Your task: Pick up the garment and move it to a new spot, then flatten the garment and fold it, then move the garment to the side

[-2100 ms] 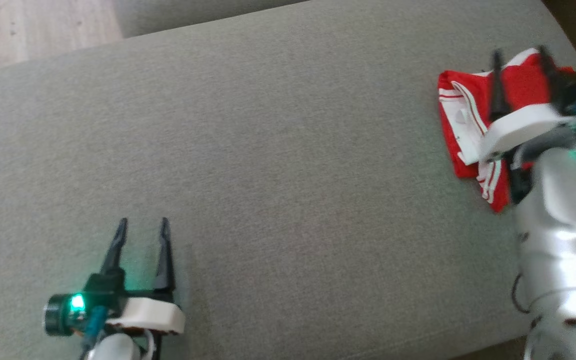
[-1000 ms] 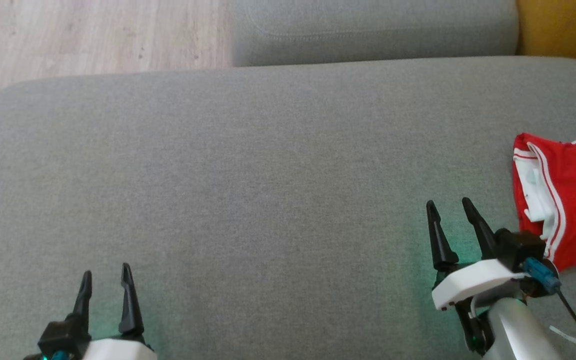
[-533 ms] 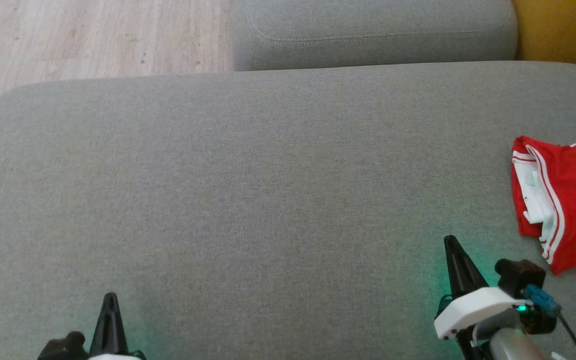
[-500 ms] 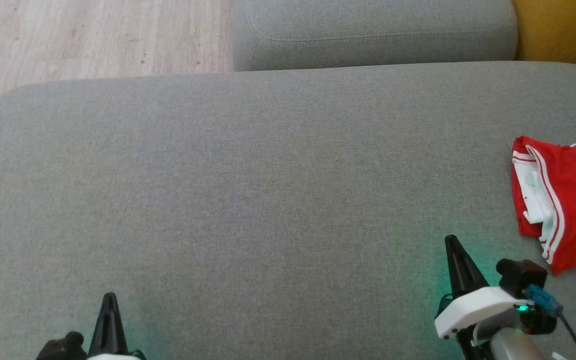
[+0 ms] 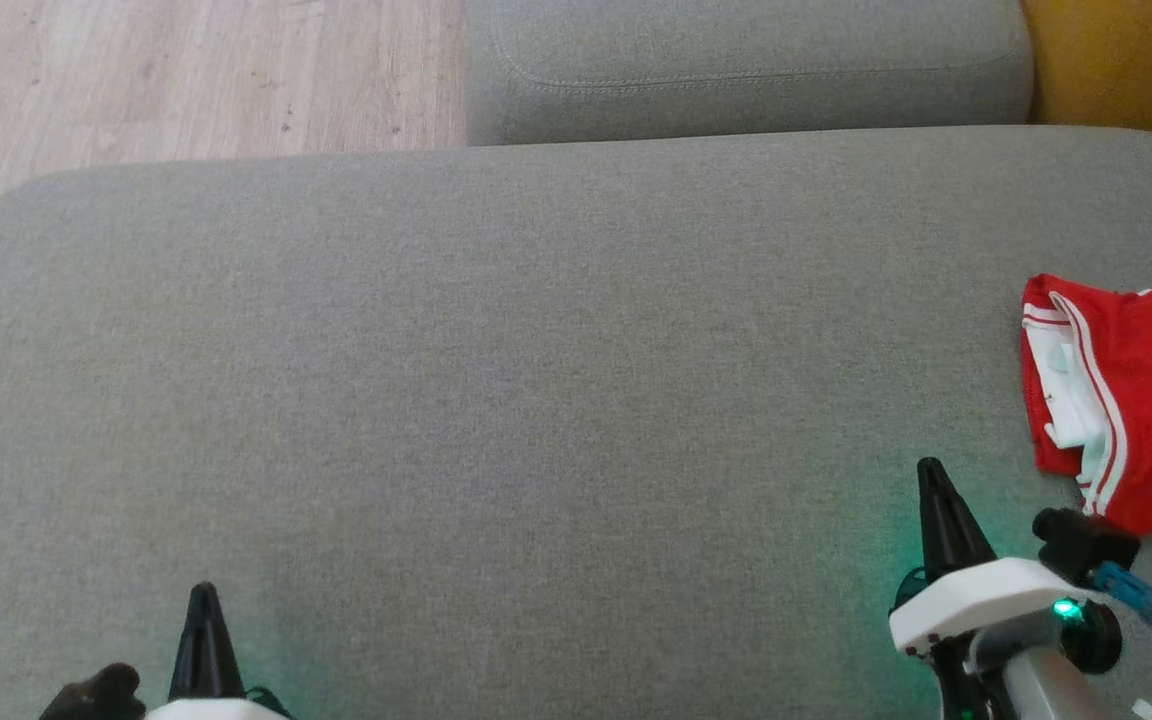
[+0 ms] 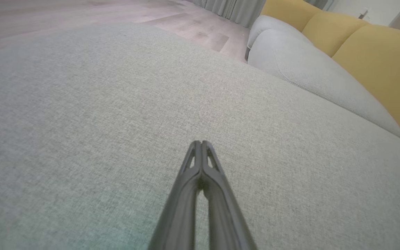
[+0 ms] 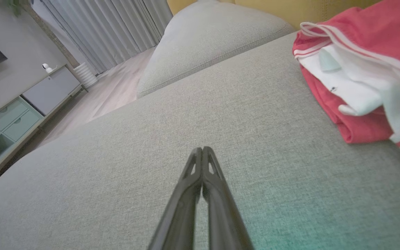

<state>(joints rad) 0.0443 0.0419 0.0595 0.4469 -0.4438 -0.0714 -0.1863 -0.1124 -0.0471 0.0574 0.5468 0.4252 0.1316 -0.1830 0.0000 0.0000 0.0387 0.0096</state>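
The garment (image 5: 1141,400) is red with white stripes and a white inner part, folded into a small bundle at the right edge of the grey cushion (image 5: 536,380). In the right wrist view the garment (image 7: 359,69) lies ahead and to the right. My right gripper (image 5: 933,480) hovers over the cushion left of and below the garment, shut and empty, apart from the cloth; its closed tips (image 7: 201,150) meet. At the bottom left my left gripper (image 5: 204,600) is shut with nothing in it, its fingers (image 6: 200,144) pressed together above bare cushion.
A second grey cushion (image 5: 746,60) lies beyond the far edge. Wooden floor (image 5: 186,70) shows at the upper left and yellow upholstery (image 5: 1126,60) at the upper right. A low cabinet (image 7: 19,114) stands far off in the right wrist view.
Both grippers went from open to shut over the last second. The right gripper drew back from the garment and down towards the near edge; the garment stays where it lay.
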